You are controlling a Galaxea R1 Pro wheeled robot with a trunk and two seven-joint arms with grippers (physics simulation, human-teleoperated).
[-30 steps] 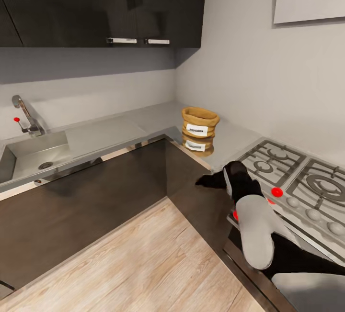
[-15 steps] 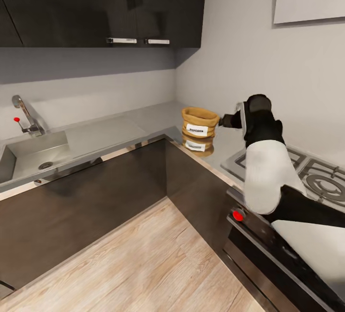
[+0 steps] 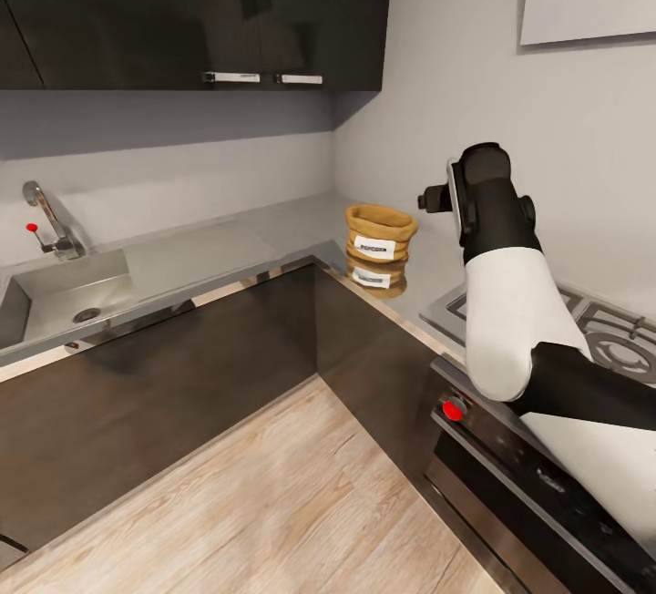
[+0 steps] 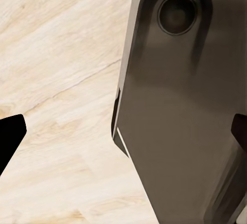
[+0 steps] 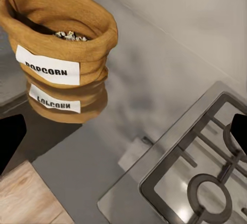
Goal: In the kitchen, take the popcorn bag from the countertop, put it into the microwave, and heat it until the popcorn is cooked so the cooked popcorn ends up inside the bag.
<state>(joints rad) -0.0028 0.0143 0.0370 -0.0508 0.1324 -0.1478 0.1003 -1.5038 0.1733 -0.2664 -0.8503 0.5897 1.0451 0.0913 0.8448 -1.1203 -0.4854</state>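
Tan paper, soft and probably light, makes the popcorn bag on the grey bench best taken by its rolled rim, while the right tool, spread apart, is held just beside it.

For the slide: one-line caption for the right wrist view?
Open popcorn bag, kernels visible, mirrored in the glossy countertop beside the gas hob.

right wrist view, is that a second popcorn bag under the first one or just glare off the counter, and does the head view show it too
Right wrist view: one popcorn bag; below it the glossy countertop mirrors it, label upside down. Head view: the same reflection sits under the bag, and the counter edge glints; the picture is soft but the label reads as a white patch.
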